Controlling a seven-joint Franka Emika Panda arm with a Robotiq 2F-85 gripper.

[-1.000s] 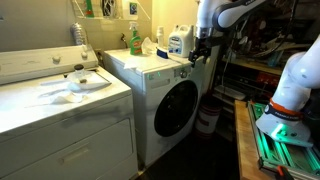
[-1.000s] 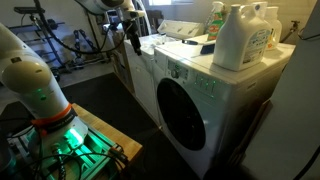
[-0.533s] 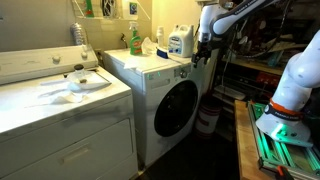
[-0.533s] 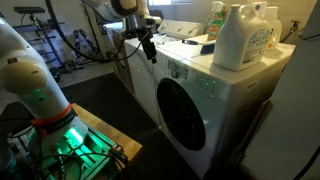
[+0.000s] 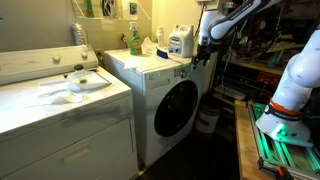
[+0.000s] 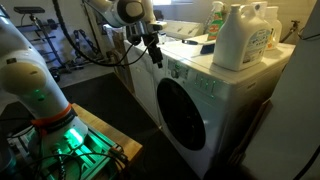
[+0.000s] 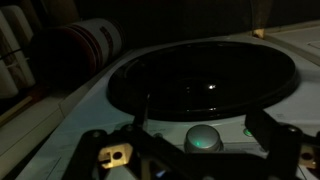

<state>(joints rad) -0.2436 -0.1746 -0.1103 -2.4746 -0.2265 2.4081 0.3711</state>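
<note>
Hovering at the top front corner of the washing machine (image 5: 148, 105), gripper (image 5: 203, 52) pointed down along its front, fingers (image 7: 105, 155) spread wide with nothing held between them. Showing in the wrist view just ahead of the fingertips, on the washing machine's front above the dark round door (image 7: 205, 80), a pale round dial (image 7: 203, 137), near but with contact impossible to judge. Standing farther back on the washing machine's top, a white detergent jug (image 6: 238, 38) and a green bottle (image 5: 134, 40).

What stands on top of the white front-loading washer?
On the white washer: a green plastic bottle, a blue-labelled white detergent jug, a flat blue item. Anything behind the jug is covered.
</note>
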